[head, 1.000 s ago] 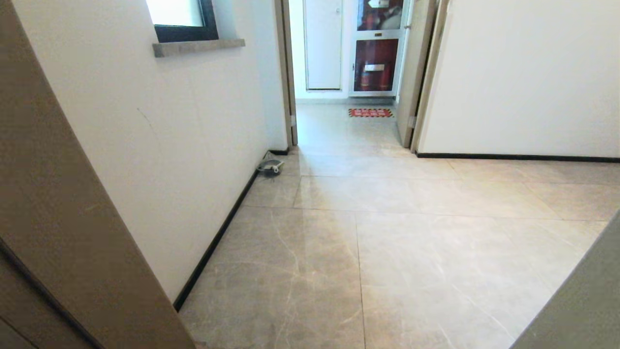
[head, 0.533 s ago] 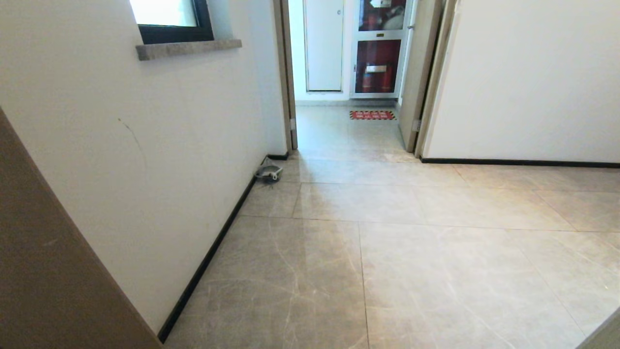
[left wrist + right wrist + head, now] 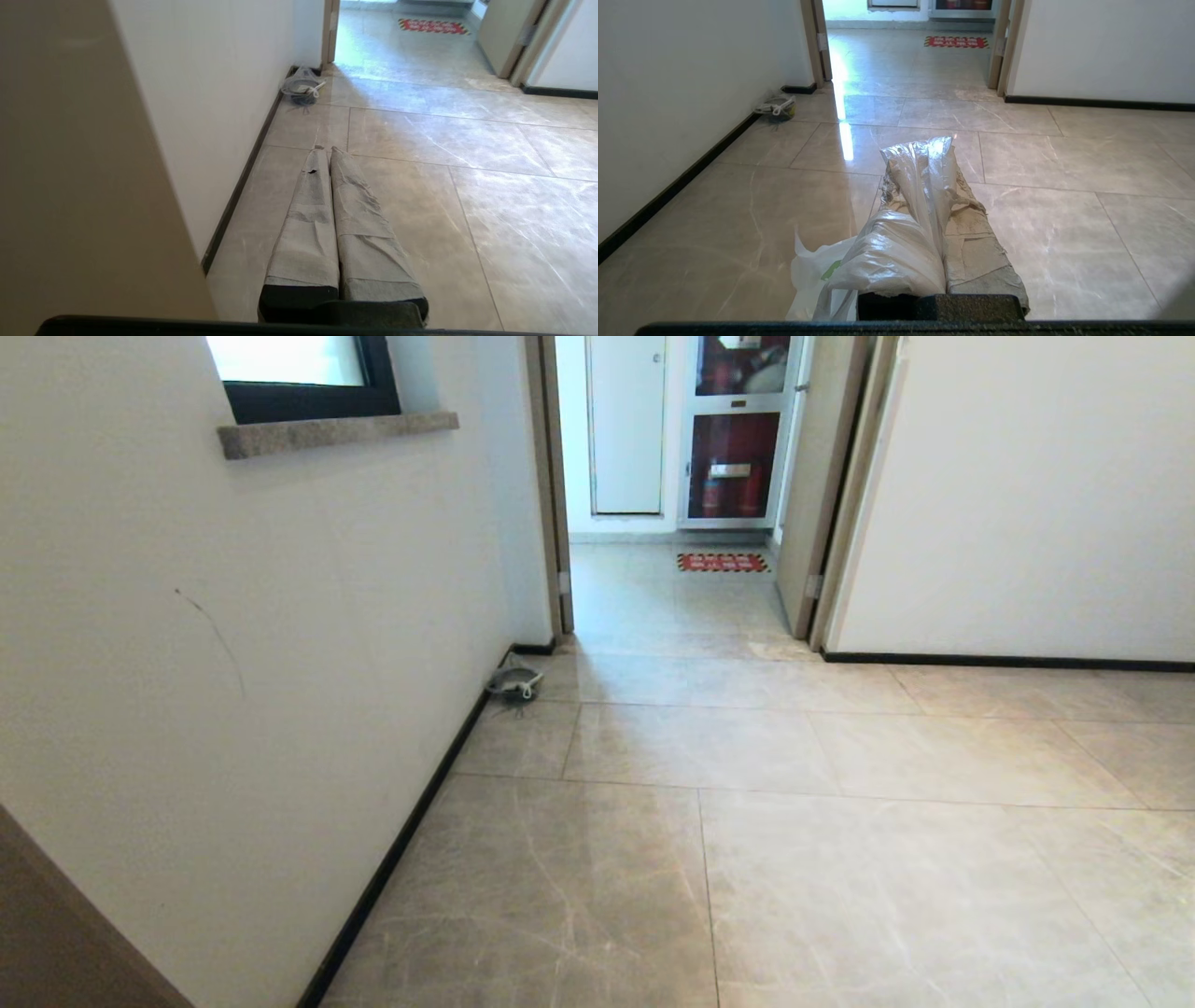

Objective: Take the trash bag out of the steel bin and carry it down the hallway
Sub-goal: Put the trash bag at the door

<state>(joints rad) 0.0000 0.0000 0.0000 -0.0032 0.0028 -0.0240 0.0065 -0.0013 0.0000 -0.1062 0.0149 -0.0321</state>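
Observation:
The trash bag (image 3: 896, 252), thin white plastic with a patch of green print, is pinched between the fingers of my right gripper (image 3: 924, 154), which is shut on it. The bag drapes over one finger and hangs down beside it above the floor. My left gripper (image 3: 326, 151) is shut with nothing in it, its cloth-wrapped fingers pressed together and pointing along the hallway (image 3: 747, 859) of glossy beige tiles. Neither arm shows in the head view. The steel bin is out of view.
A white wall with a black baseboard (image 3: 392, 859) runs along the left under a window sill (image 3: 336, 431). A small grey dish in clear plastic (image 3: 513, 683) lies by that wall. Ahead is an open doorway (image 3: 672, 597) with a red floor mat (image 3: 724, 562) beyond.
The whole head view has shifted: the camera has moved forward down the hallway, and the brown door panel at the left has nearly slid out of the picture.

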